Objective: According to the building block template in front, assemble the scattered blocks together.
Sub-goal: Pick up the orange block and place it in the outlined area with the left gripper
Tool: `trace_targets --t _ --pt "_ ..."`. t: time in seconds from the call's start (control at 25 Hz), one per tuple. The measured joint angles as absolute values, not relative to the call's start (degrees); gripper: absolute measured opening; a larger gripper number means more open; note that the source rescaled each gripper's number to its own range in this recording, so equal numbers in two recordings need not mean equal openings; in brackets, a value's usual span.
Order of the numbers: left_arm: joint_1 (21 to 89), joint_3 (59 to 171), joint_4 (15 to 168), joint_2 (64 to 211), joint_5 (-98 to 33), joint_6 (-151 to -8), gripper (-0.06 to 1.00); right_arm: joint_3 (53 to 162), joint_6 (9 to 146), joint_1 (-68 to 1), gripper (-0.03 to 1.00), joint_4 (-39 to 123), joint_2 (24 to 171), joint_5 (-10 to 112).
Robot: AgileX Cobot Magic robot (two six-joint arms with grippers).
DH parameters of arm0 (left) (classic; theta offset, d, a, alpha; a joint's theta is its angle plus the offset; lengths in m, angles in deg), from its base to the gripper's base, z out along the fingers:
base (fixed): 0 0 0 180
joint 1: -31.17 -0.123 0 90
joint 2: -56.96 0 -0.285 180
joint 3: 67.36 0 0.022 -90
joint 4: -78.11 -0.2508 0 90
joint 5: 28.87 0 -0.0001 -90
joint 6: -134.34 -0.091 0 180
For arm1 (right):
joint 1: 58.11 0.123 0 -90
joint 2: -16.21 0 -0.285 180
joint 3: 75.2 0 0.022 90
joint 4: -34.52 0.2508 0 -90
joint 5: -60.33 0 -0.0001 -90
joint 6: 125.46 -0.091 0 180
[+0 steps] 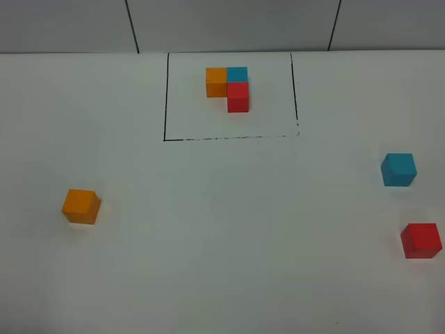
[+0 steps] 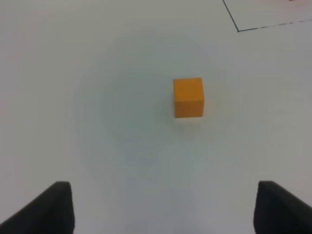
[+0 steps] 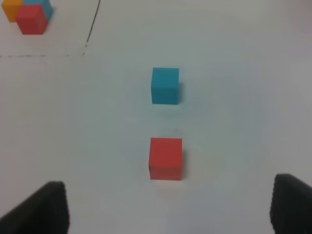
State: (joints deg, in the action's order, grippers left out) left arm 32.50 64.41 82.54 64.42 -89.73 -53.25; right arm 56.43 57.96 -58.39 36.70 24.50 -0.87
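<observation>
Only the high camera shows the whole three-cube orange, blue and red template [image 1: 228, 87] in its thin black drawn rectangle [image 1: 165, 104]. My left claw [image 2: 165, 209], fingers wide apart, sees the matte orange cube [image 2: 188, 97] ahead, untouched, left of that rectangle. My right claw [image 3: 170, 204], likewise spread, faces the matte red cube [image 3: 165, 158], then the teal-blue cube [image 3: 165, 86] beyond it, both right of the rectangle.

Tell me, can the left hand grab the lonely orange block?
Probably yes. The loose orange block sits straight ahead of the open left hand, with nothing lying between them.
</observation>
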Motion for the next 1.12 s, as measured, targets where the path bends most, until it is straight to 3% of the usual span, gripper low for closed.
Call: trace_targets --t 1.12 --pt "32.50 64.41 82.54 64.42 -89.73 -53.25 0.71 56.43 58.02 -58.39 0.69 36.72 24.50 -0.87"
